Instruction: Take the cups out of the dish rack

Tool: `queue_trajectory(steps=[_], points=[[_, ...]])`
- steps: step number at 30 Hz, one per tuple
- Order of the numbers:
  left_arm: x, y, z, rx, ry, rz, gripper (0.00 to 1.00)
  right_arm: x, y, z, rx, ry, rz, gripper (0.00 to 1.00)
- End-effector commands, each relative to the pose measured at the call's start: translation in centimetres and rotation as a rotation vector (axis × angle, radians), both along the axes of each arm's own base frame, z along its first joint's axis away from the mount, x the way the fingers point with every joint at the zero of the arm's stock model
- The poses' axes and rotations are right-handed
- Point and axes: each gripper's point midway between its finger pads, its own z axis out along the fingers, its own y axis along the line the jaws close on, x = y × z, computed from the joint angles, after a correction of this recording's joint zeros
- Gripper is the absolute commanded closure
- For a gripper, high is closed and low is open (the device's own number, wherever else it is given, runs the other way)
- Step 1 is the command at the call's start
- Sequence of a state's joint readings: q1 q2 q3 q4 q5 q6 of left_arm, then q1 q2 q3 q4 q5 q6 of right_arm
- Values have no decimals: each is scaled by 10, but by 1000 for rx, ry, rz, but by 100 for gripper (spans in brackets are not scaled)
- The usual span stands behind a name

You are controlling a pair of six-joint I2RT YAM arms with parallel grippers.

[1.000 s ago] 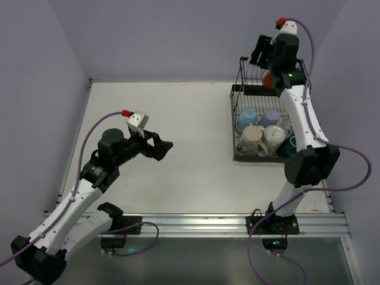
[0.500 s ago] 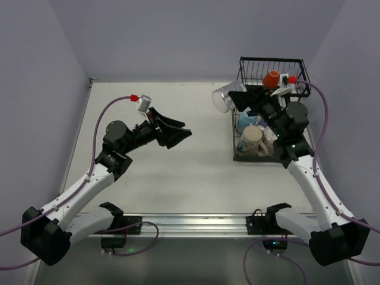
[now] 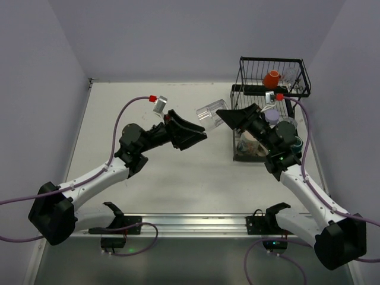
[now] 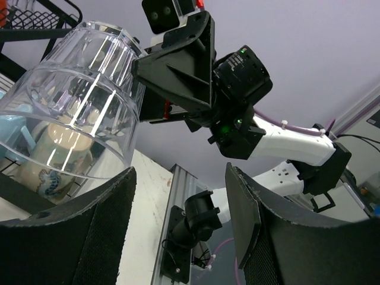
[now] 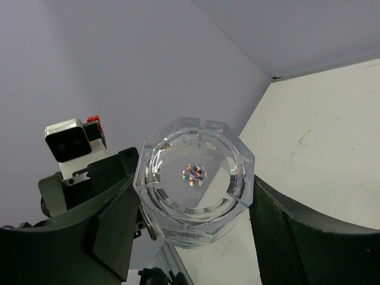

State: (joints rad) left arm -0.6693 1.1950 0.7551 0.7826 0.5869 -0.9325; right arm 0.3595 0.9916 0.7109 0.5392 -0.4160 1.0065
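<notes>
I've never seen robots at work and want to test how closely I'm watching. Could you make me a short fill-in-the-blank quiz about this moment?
1. The clear glass is held in the air by the ____ gripper.
2. The left gripper faces that glass with its jaws ____, nothing between them.
3. The orange cup sits in the ____ basket of the dish rack.

Missing words: right; open; upper
</notes>
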Motion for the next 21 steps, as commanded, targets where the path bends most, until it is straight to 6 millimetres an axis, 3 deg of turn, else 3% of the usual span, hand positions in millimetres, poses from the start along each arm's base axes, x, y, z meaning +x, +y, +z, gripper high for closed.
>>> queue_trajectory(steps=[1, 3, 7, 21], points=[[1, 3, 30, -73, -83, 33, 35, -12, -5, 32, 85, -107, 5, 89], [4, 5, 26, -51, -74, 60, 34, -10, -7, 32, 86, -106, -13, 89], [16, 7, 19, -2, -74, 134, 20, -12, -5, 33, 97, -108, 3, 89], [41, 2, 1, 140, -69, 210, 22, -12, -21, 33, 67, -136, -101, 91]])
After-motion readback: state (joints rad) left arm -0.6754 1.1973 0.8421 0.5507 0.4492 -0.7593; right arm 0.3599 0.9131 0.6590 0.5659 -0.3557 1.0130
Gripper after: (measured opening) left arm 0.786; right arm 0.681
